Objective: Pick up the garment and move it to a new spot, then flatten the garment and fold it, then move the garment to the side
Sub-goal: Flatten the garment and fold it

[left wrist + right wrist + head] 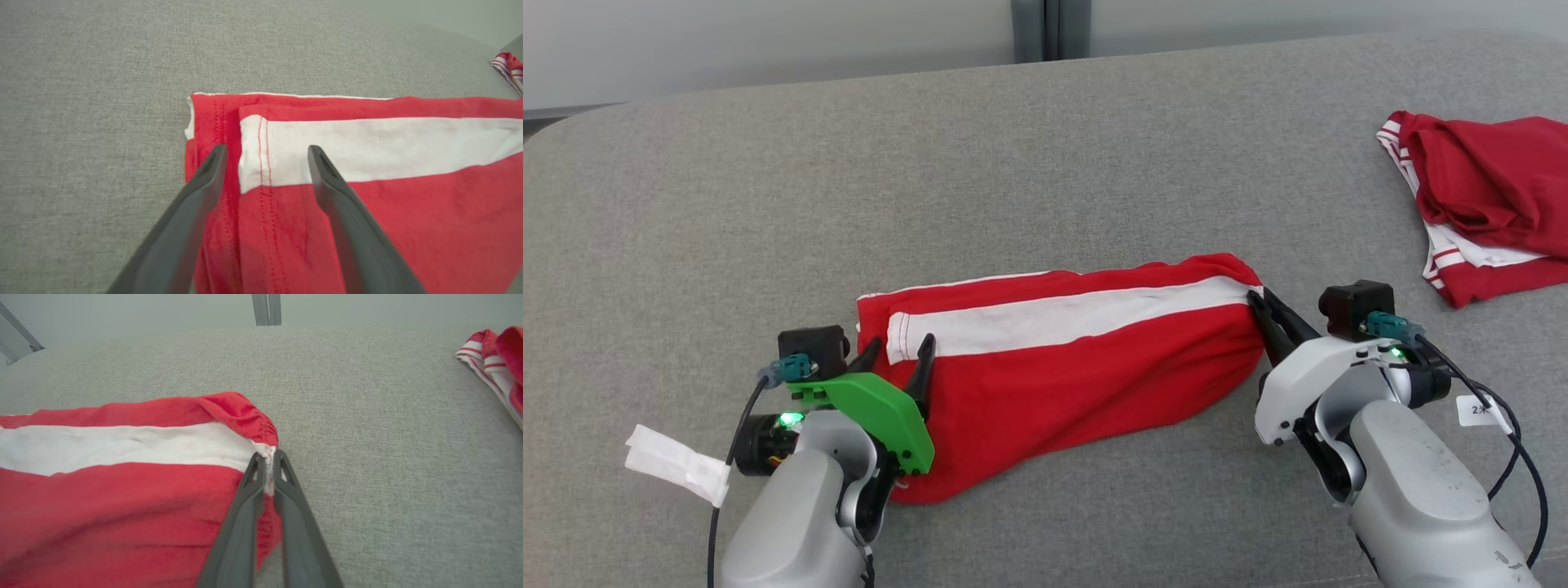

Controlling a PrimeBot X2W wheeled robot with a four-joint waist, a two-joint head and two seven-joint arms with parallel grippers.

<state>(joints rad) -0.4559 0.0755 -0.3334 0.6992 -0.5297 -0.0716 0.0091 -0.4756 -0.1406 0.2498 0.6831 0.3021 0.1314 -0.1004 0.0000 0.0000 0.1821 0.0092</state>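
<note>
I have the right jaws shut tight on the gathered end of the garment, its white band pinched between the fingers. The left jaws stand wide open, straddling the double-stitched hem at the opposite end; contact I cannot confirm. The garment, soft red knit, lies long and doubled at lower centre of the head view on the grey woven desk. I judge folding in hand; next, the left jaws must close on all hem layers.
</note>
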